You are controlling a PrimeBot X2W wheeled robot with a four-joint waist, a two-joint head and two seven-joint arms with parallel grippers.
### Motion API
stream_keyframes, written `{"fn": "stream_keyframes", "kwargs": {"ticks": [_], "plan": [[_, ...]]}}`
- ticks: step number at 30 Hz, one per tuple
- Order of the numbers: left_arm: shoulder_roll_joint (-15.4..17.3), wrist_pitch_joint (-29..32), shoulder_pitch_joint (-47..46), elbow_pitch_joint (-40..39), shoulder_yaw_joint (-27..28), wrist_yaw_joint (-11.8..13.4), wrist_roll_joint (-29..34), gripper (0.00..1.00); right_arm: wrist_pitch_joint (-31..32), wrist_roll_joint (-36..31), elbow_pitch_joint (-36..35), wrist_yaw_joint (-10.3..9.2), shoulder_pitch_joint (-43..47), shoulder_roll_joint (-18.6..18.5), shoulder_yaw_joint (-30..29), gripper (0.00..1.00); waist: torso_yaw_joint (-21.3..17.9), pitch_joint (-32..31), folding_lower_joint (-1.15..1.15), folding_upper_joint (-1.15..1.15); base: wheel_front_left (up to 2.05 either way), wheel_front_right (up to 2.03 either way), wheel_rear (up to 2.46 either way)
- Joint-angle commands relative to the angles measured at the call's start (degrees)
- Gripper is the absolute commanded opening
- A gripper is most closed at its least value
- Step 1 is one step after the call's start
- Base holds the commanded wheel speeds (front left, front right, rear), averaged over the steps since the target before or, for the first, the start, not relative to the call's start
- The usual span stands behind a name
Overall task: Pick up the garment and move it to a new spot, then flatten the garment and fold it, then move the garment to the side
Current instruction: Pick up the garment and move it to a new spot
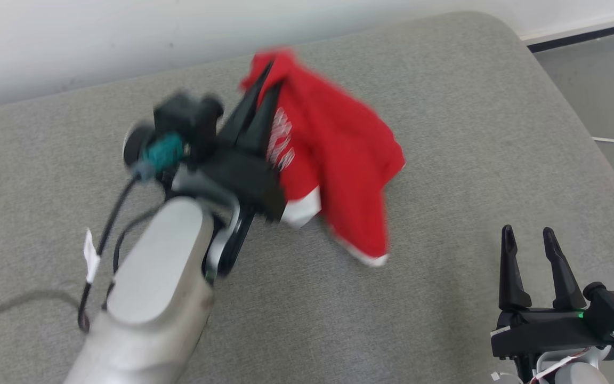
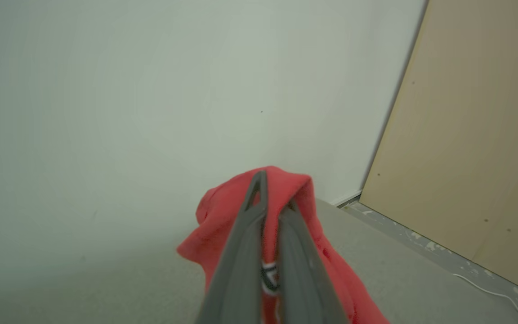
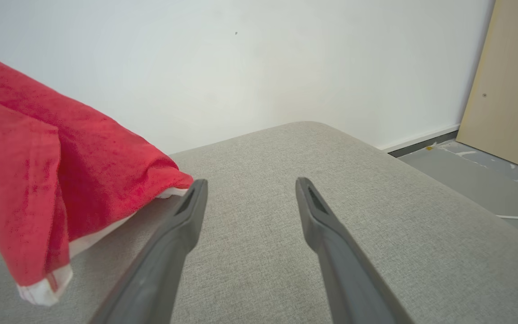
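In the head view, the left hand (image 1: 271, 72) was clamped shut on a bunched edge of the red garment (image 1: 339, 149), which hung over the far middle of the grey cushioned surface (image 1: 445, 106); the right hand (image 1: 528, 232) stood spread and empty at the near right. In the left wrist view, the left hand (image 2: 274, 191) pinched the garment (image 2: 214, 216); in the right wrist view, the right hand (image 3: 250, 182) gaped over the surface (image 3: 263, 225), with the garment (image 3: 38, 148) draped just to its left.

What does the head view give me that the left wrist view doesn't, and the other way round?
Head view: the right gripper, open and apart from the garment, plus the garment's white hem. Left wrist view: a tan panel beside the wall. Both: the left gripper shut on the red garment, over the grey cushion.
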Motion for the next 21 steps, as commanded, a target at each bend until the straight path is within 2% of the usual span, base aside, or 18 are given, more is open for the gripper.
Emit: {"fn": "stream_keyframes", "kwargs": {"ticks": [1,5,6,7,14,17,21], "plan": [[0.7,-0.6,1.6,1.1,0.2,0.4,0.1,0.00,-0.3,-0.2,-0.1,-0.12,-0.1,0.1,0.2,1.00,0.8,0.3,0.00,0.00,0.00,0.00,0.00],[2.1,-2.2,6.7,7.8,0.8,1.5,-0.5,0.00,-0.3,-0.6,-0.2,-0.12,-1.0,0.1,0.9,1.00,2.3,0.9,0.00,0.00,0.00,0.00,0.00],[2.2,-2.6,7.4,9.3,0.8,1.7,-0.5,0.28,-0.3,-0.5,-0.2,-0.12,-1.1,0.1,0.9,1.00,2.6,1.0,0.00,0.00,0.00,0.00,0.00],[2.1,-3.0,7.9,10.3,0.9,1.7,-0.6,1.00,-0.3,-0.6,-0.1,-0.12,-1.1,0.1,0.9,1.00,3.0,1.0,0.00,0.00,0.00,0.00,0.00],[1.8,-5.7,7.7,11.1,0.6,0.8,0.8,1.00,-0.3,-1.1,0.2,-0.12,0.0,-0.5,0.2,1.00,6.0,-0.5,0.00,0.00,0.00,0.00,0.00],[2.3,-6.0,7.8,8.1,1.6,1.1,1.8,1.00,-0.3,-1.4,0.2,-0.12,0.7,-0.6,-0.1,1.00,7.6,-1.8,0.00,0.00,0.00,0.00,0.00],[4.7,-6.0,11.0,0.3,4.5,2.3,4.0,1.00,-0.3,-1.7,-0.4,-0.12,1.7,-0.8,-0.1,1.00,9.7,-3.6,0.00,0.00,0.00,0.00,0.00]]}}
